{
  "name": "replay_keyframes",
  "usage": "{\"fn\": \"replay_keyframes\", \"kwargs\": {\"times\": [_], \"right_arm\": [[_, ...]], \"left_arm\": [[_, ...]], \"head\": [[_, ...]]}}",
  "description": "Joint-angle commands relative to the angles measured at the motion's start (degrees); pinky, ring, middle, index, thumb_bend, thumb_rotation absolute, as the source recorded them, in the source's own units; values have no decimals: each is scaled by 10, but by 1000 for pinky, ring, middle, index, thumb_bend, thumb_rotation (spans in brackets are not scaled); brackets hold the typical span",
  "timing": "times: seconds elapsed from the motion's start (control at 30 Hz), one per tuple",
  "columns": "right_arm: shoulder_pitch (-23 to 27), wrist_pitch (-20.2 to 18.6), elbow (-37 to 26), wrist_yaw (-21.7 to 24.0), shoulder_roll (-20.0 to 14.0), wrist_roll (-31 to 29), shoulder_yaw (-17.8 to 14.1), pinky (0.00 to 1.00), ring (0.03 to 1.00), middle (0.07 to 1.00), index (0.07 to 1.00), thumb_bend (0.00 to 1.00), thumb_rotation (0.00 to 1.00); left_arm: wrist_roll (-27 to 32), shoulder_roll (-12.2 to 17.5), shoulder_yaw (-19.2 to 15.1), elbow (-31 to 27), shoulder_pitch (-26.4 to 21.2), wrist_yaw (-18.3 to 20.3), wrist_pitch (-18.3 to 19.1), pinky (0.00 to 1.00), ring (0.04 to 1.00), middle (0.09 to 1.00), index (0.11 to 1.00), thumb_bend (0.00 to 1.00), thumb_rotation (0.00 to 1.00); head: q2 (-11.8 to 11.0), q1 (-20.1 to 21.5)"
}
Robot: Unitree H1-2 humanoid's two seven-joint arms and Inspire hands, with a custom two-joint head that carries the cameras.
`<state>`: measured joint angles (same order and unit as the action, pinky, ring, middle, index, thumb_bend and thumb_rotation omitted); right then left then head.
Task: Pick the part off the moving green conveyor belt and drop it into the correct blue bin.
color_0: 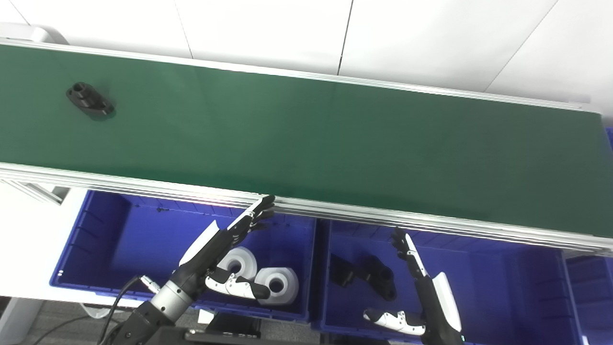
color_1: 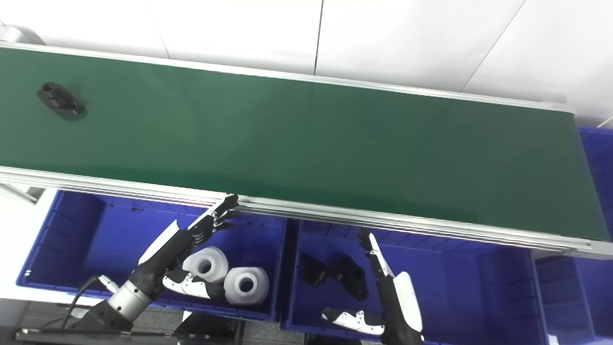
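White wall panels fill the top of the frame, w/ the green belt [color_0: 306,139] running diagonally across the middle and its aluminium rail [color_0: 335,211] along the near edge. Black part [color_0: 89,99] lies on the belt at upper left, well apart from both hands. Below the rail sit two blue bins: left bin [color_0: 96,239] holds two white parts [color_0: 261,275], right bin [color_0: 503,287] holds black parts [color_0: 371,275]. Left hand [color_0: 225,258] is over the left bin, fingers spread, holding nothing, fingertips [color_0: 266,203] at the rail. Right hand [color_0: 421,297] is over the right bin, fingers straight and apart, empty, partly cut off at the bottom edge. A third bin [color_0: 591,297] at far right is cropped; contents not visible. Cable [color_0: 119,297] at lower left.
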<state>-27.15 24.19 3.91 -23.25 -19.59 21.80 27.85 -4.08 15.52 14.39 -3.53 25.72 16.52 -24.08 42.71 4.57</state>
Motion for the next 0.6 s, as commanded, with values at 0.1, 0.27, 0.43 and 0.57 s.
{"fn": "replay_keyframes", "kwargs": {"times": [0.1,0.27,0.43,0.57], "right_arm": [[-4,27,-18,-3,8,-4,-2,857,909,940,987,985,651],[7,27,-8,-7,14,0,-1,867,900,930,987,991,663],[4,27,-11,-10,16,2,1,868,904,929,988,990,654],[-2,27,-15,-8,14,1,-3,853,899,929,986,1000,664]], "left_arm": [[16,15,-8,-26,3,4,-7,905,951,993,979,1000,493],[6,17,-12,-10,-11,2,-19,905,941,975,976,1000,521],[5,19,-10,-5,-14,1,-22,882,936,978,969,1000,516],[15,19,-8,-14,-8,4,-13,892,946,985,970,1000,502]], "head": [[5,-8],[-3,-12],[-4,-5],[-2,-1]]}}
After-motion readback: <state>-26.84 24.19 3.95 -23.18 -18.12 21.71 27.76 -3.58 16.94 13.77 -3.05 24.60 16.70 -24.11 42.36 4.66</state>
